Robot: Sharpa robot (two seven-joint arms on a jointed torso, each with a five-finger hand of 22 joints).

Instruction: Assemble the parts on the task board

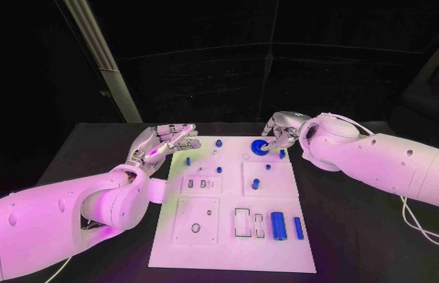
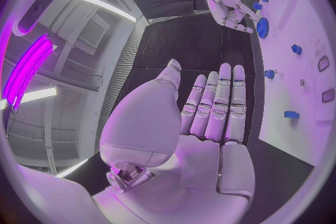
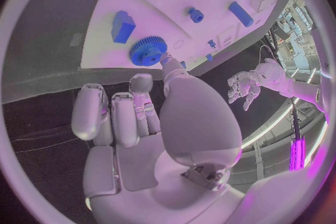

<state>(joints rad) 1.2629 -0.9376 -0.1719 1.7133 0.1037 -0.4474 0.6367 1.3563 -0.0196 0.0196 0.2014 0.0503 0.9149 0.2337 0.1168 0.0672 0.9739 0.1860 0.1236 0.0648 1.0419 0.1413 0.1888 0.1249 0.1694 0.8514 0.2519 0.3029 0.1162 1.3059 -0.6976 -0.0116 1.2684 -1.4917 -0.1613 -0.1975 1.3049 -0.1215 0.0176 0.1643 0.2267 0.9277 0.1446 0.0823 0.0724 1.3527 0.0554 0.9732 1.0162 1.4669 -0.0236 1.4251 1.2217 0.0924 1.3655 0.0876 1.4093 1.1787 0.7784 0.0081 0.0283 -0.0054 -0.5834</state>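
Observation:
The white task board (image 1: 229, 248) lies in the middle of the black table. A blue gear (image 1: 260, 146) sits flat near its far right corner. My right hand (image 1: 281, 131) hovers just behind the blue gear (image 3: 148, 50), fingers curled. Its thumb tip (image 3: 167, 59) is at the gear's rim and nothing is held. My left hand (image 1: 165, 142) floats off the board's far left corner with straight fingers (image 2: 218, 106) and an empty palm. From the left wrist I see the right hand (image 2: 231, 8) beside the gear (image 2: 262, 27).
Small blue pegs (image 1: 219, 143) (image 1: 188, 161) (image 1: 255, 183) stand on the board's far half. A blue block (image 3: 122, 26) lies close to the gear. Two long blue pieces (image 1: 278, 226) (image 1: 298, 227) lie near the front right, beside empty slots (image 1: 242, 223). Bare black table flanks the board.

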